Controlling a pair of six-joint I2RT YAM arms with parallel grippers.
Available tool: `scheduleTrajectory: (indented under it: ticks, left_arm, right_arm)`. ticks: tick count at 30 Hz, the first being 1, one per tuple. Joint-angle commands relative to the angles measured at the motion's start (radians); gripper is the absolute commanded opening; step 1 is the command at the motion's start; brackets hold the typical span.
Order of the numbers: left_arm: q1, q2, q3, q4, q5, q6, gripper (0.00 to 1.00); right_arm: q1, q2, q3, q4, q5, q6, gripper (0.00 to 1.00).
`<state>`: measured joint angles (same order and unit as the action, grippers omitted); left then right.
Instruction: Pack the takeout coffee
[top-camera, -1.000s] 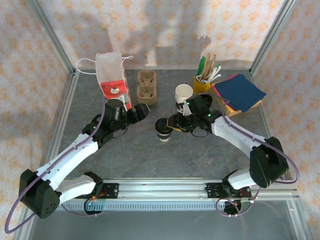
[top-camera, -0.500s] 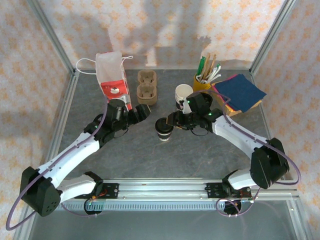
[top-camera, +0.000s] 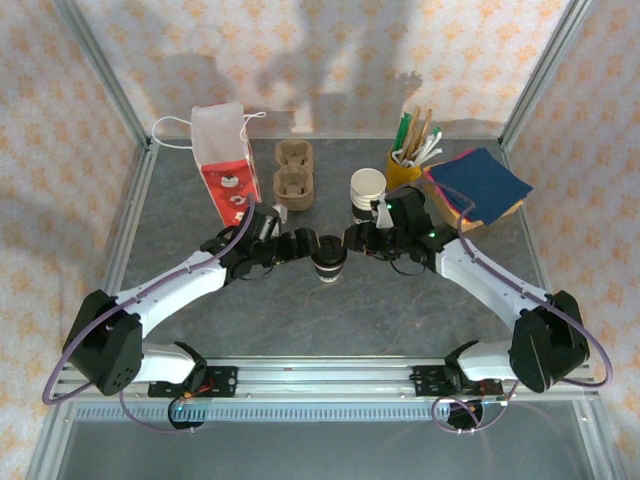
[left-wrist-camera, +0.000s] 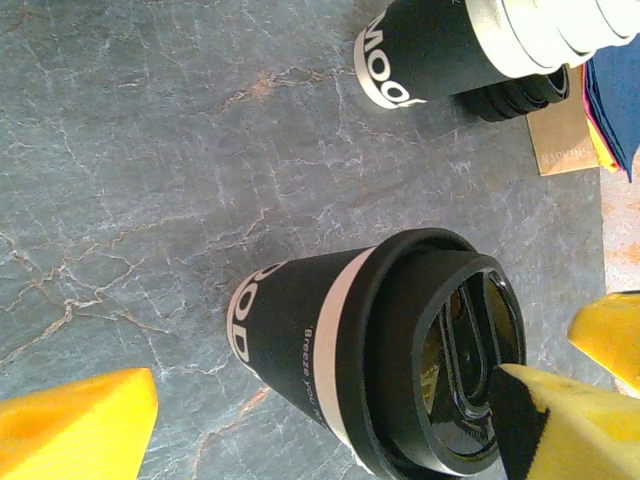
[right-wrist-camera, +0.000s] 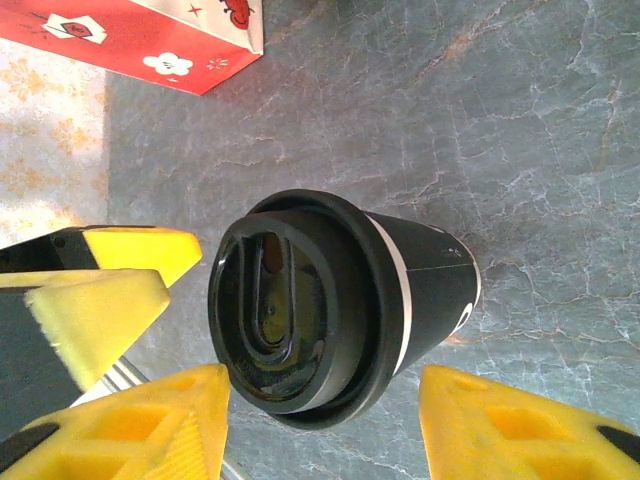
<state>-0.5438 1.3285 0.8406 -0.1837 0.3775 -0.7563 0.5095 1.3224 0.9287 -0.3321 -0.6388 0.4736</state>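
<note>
From above, the takeout coffee cup (top-camera: 328, 266) stands upright near the middle of the grey table (top-camera: 300, 320), its black lid on, with both arms reaching in toward it. The left gripper (top-camera: 304, 244) is just left of the cup and the right gripper (top-camera: 352, 239) just right of it, each slightly farther back than the lid. Against the far edge are a red and white bag (top-camera: 225, 165) on the left, a brown cardboard carrier (top-camera: 293, 175), a stack of white cups (top-camera: 367, 190), a yellow cup of stirrers (top-camera: 404, 165) and blue napkins (top-camera: 480, 185) on the right. In the left wrist view the lidded cup sits between that gripper's yellow fingers (left-wrist-camera: 70, 430), which are spread wide; the one on the right overlaps the lid's rim in the picture, and I cannot tell whether it touches, while the other is well apart from the cup's dark sleeve. The stack of cups lies beyond it on the table. In the right wrist view the cup sits just beyond that gripper's parted yellow fingers (right-wrist-camera: 500, 430), which hold nothing; the right-hand one is clear of the sleeve, and the left-hand one is just beside the lid. The left gripper's yellow tips come in at the left edge, and a corner of the red bag shows at the top
</note>
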Motion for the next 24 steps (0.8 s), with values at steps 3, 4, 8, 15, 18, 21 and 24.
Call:
scheduleTrajectory:
  ticks: [3, 4, 8, 15, 18, 21, 24]
  left_arm:
    - [-0.011, 0.014, -0.012, 0.063, 0.042, 0.022, 0.87]
    - [-0.012, 0.015, -0.014, 0.069, 0.045, 0.022, 0.86]
    - [-0.016, 0.024, -0.019, 0.081, 0.054, 0.023, 0.83]
    - [-0.021, 0.054, -0.03, 0.095, 0.067, 0.025, 0.78]
    - [-0.021, 0.057, -0.036, 0.104, 0.065, 0.025, 0.76]
    - [-0.021, 0.061, -0.039, 0.104, 0.06, 0.025, 0.75]
    - [-0.021, 0.069, -0.045, 0.097, 0.053, 0.023, 0.75]
  right_arm:
    - [-0.002, 0.033, -0.013, 0.06, -0.007, -0.008, 0.52]
    - [-0.002, 0.037, -0.014, 0.063, -0.01, -0.007, 0.52]
    - [-0.002, 0.062, -0.018, 0.081, -0.02, -0.003, 0.52]
    - [-0.002, 0.093, -0.025, 0.104, -0.029, -0.003, 0.51]
    - [-0.002, 0.104, -0.029, 0.112, -0.031, -0.002, 0.51]
    - [-0.002, 0.116, -0.028, 0.115, -0.035, -0.004, 0.51]
    - [-0.002, 0.126, -0.028, 0.115, -0.036, -0.008, 0.51]
